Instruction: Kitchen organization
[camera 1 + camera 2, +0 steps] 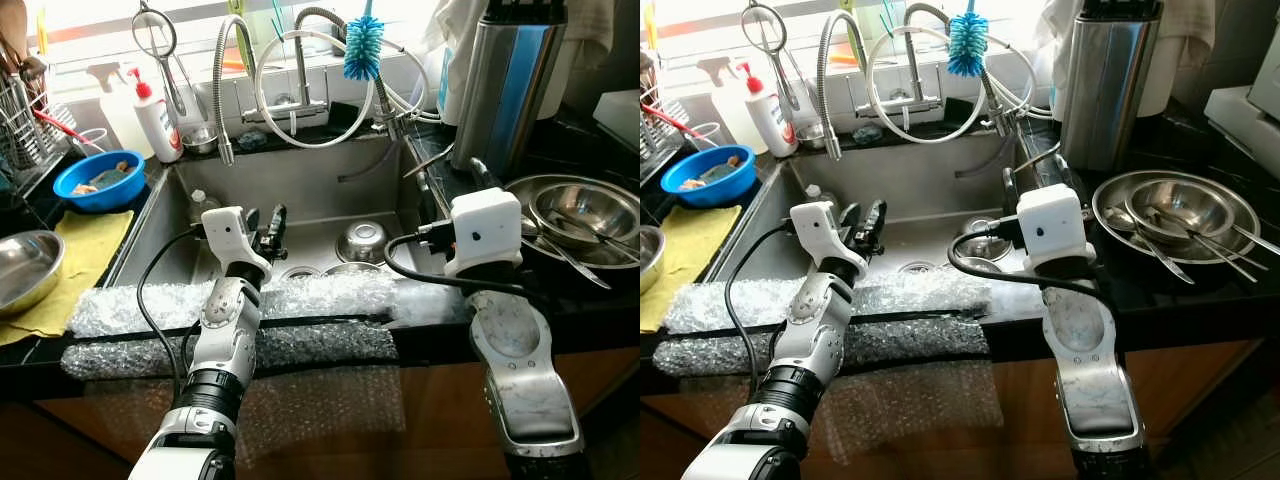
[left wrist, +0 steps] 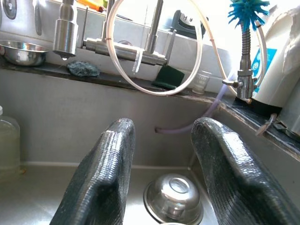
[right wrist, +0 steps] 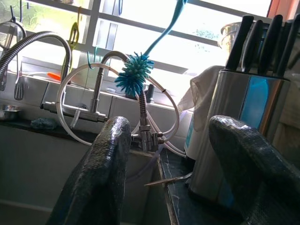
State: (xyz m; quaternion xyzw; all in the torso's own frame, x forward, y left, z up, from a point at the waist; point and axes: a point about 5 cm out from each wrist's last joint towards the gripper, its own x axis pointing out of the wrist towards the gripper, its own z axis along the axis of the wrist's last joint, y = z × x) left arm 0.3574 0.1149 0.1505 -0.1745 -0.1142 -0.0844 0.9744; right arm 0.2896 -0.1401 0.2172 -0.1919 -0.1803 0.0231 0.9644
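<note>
Steel sink (image 1: 300,190) holds small upturned steel bowl (image 1: 362,241); left gripper (image 1: 266,228) and right gripper (image 3: 171,154), ribbed black fingers spread wide, hold nothing.

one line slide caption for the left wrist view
Open left gripper poised above an upturned steel bowl in the sink.

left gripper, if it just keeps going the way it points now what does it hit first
The left gripper, jaws open, aims over the sink. Likely first is the tap and hose behind the sink, passing above the upturned steel bowl; depth is hard to judge.
</note>
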